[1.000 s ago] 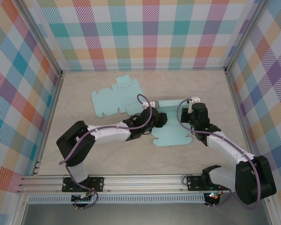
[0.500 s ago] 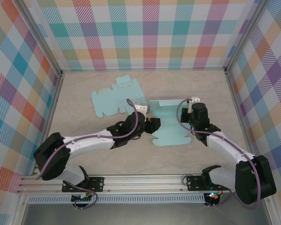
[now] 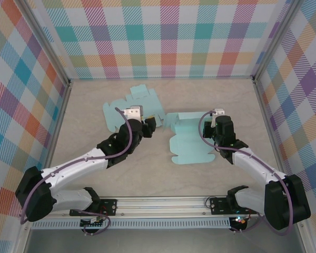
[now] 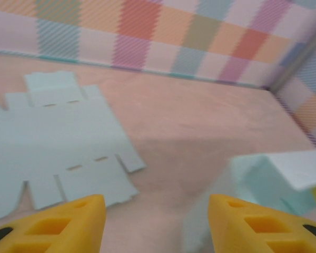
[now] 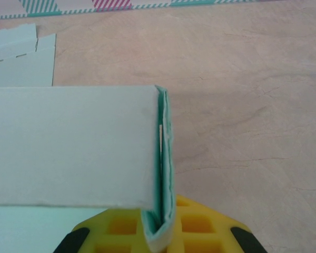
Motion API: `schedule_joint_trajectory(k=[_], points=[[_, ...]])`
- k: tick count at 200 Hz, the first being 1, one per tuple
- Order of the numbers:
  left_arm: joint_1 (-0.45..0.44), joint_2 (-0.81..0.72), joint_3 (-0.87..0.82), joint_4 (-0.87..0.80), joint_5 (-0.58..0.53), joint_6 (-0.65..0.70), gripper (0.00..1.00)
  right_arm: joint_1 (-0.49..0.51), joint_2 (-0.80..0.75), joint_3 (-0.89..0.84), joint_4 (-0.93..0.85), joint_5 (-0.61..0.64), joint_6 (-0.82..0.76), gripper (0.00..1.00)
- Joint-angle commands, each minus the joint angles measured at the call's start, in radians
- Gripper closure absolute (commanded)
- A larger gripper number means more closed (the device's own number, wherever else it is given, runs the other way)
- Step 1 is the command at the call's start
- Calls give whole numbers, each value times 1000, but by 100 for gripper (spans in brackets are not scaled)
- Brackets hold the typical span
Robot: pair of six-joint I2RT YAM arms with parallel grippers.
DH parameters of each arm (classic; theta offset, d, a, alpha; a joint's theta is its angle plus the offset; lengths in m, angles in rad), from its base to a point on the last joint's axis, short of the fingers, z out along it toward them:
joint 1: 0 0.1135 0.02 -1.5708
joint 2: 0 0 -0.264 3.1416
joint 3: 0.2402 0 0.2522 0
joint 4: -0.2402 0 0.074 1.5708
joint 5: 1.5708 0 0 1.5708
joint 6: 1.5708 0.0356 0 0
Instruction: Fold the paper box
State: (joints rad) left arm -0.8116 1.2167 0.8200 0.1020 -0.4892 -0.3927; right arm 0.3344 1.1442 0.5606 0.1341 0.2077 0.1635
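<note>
The paper box (image 3: 188, 141) is a pale teal sheet, partly folded, lying right of the table's middle. My right gripper (image 3: 211, 125) is shut on its upright right wall. In the right wrist view that doubled wall (image 5: 166, 158) stands pinched between the yellow fingers (image 5: 200, 226), and a flat panel (image 5: 68, 150) stretches off to the left. My left gripper (image 3: 149, 124) hovers left of the box, apart from it. Its yellow fingers (image 4: 73, 221) stand open over bare table with nothing between them, and a raised corner of the box (image 4: 276, 176) shows at the right.
A second flat teal blank (image 3: 127, 109) lies unfolded at the back left, just beyond the left gripper, and it also shows as the blank (image 4: 52, 142) in the left wrist view. Plaid walls and metal posts (image 3: 68, 84) enclose the table on three sides.
The left arm has drawn back from the box's left edge, moving left and towards the flat blank, its jaws apart. The right arm and the pinched wall have stayed put.
</note>
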Motion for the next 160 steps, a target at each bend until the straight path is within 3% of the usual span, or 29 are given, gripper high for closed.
schedule_joint_trajectory(k=[1,44,79,106,160], points=[[61,67,31,-19,-24,-18,46,4,-11,-7,38,-16,-3,100],[96,272,100,76,86,44,46,4,-12,-8,37,-21,-1,100],[95,384,129,195,260,128,46,5,-9,-7,37,-21,-1,100],[88,409,133,227,370,175,47,5,-11,-7,36,-16,-2,100],[37,417,118,245,468,238,48,5,-3,-5,39,-17,-2,100]])
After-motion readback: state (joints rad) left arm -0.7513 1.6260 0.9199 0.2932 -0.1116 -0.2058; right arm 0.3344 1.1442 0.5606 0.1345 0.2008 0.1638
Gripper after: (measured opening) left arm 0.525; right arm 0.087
